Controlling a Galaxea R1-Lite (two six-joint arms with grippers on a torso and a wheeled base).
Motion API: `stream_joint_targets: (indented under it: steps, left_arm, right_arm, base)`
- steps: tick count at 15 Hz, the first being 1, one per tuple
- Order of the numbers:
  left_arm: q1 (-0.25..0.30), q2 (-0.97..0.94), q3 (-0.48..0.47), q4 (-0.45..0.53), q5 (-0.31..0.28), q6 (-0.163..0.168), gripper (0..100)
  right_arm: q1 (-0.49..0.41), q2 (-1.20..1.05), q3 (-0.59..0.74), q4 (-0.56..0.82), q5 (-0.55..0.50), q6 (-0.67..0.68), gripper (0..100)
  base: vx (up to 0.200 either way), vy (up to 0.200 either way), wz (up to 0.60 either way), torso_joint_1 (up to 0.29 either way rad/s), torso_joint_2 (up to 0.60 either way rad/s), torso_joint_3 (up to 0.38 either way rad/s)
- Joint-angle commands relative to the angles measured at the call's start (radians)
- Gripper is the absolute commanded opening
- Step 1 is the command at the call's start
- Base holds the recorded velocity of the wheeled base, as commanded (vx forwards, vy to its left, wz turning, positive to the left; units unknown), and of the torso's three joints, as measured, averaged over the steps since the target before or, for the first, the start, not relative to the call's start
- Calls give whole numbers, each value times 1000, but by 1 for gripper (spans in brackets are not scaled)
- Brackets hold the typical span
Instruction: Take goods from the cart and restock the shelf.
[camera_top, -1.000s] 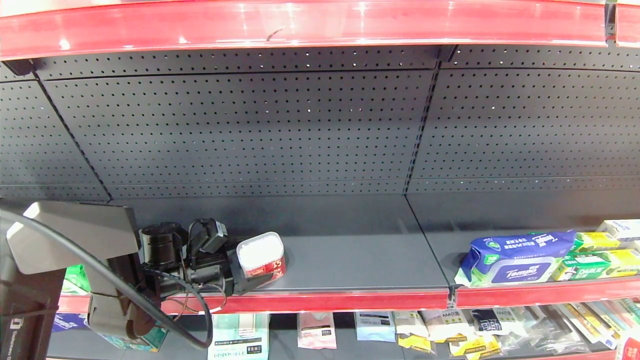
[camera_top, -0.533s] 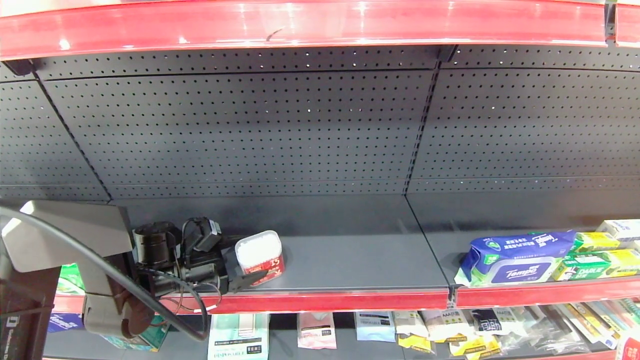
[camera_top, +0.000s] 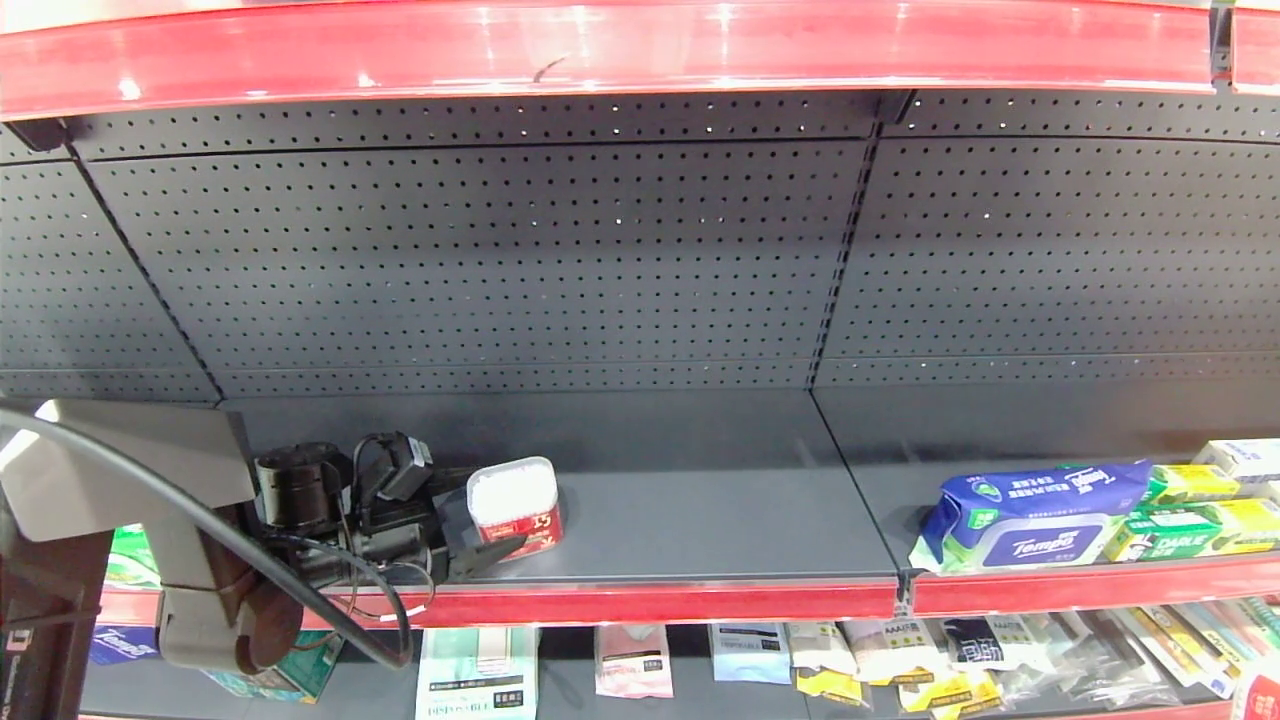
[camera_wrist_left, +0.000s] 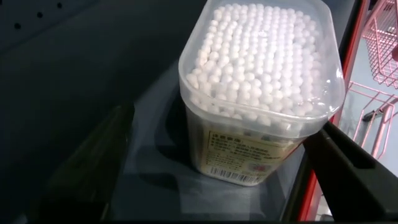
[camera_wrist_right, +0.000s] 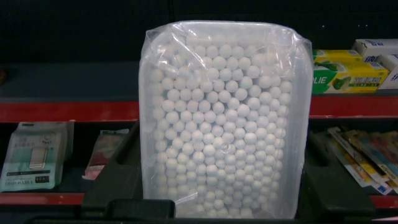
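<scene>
The left hand (camera_top: 487, 512) is spread wide around a cotton swab tub (camera_top: 515, 485). One dark finger (camera_wrist_left: 93, 168) stands apart from the tub's side with bare shelf showing between them. The other finger (camera_wrist_left: 354, 171) runs just beside the tub's lower corner, and whether it touches cannot be told. The tub stands upright on the grey shelf (camera_top: 700, 520), near its red front edge (camera_top: 680, 603), at about 7 o'clock in the head view. Its clear lid shows the white swab tips, with a red label around its base. The left arm reaches in level from the tub's 9 o'clock, its wrist low over the shelf's front edge.

The right hand (camera_wrist_right: 224, 158) is pressed onto a clear-wrapped cotton swab pack (camera_wrist_right: 227, 93), one black finger (camera_wrist_right: 115, 180) on each flank, the pack held upright in front of the shelving.

At the tub's 3 o'clock, well apart on the next bay, lies a blue wet wipes pack (camera_top: 1040, 515) with green and yellow toothpaste boxes (camera_top: 1190, 510) just beyond it. Hanging packets (camera_top: 633, 660) show beneath the shelf at 6 o'clock.
</scene>
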Motion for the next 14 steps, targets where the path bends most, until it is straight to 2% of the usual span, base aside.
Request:
stream_joint_targets:
  steps: [1,9,14]
  left_arm:
    - [0,-2,1,-11,0,0,100]
    - [8,-5,1,-23,1,-2,100]
    - [-38,1,-4,-49,-11,-6,100]
  right_arm:
    - [0,0,0,0,1,1,0]
    - [0,0,0,0,1,1,0]
    - [0,0,0,0,1,0,0]
  base:
    - [0,0,0,0,0,0]
    - [0,0,0,0,0,0]
    - [0,0,0,0,0,0]
